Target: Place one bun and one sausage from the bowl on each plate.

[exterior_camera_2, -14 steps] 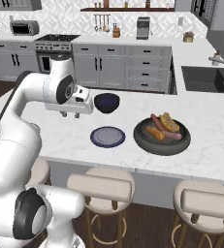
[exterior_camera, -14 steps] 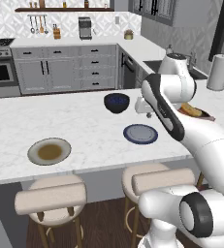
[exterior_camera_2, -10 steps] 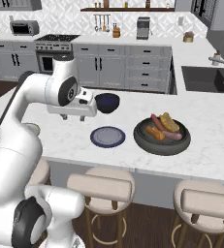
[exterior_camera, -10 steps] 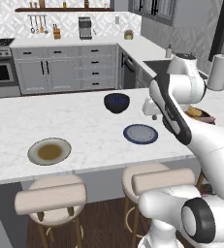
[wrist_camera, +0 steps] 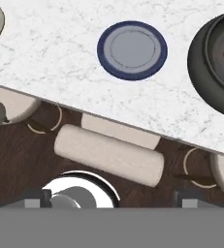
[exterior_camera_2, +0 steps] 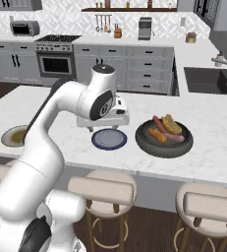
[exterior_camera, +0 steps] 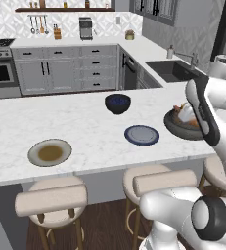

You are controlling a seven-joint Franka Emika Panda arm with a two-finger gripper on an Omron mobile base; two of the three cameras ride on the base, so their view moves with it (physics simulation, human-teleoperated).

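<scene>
The arm has swung further right since the earlier frames, its hand now hanging above the counter [exterior_camera_2: 208, 162] by the blue-grey plate [exterior_camera_2: 109, 139]. The gripper [wrist_camera: 112, 197] has its jaws spread wide, holding nothing. Buns and sausages [exterior_camera_2: 165, 129] still lie in the bowl at right. The beige plate [exterior_camera: 50, 152] sits empty, far left; the dark blue bowl [exterior_camera: 118, 103] beyond.
</scene>
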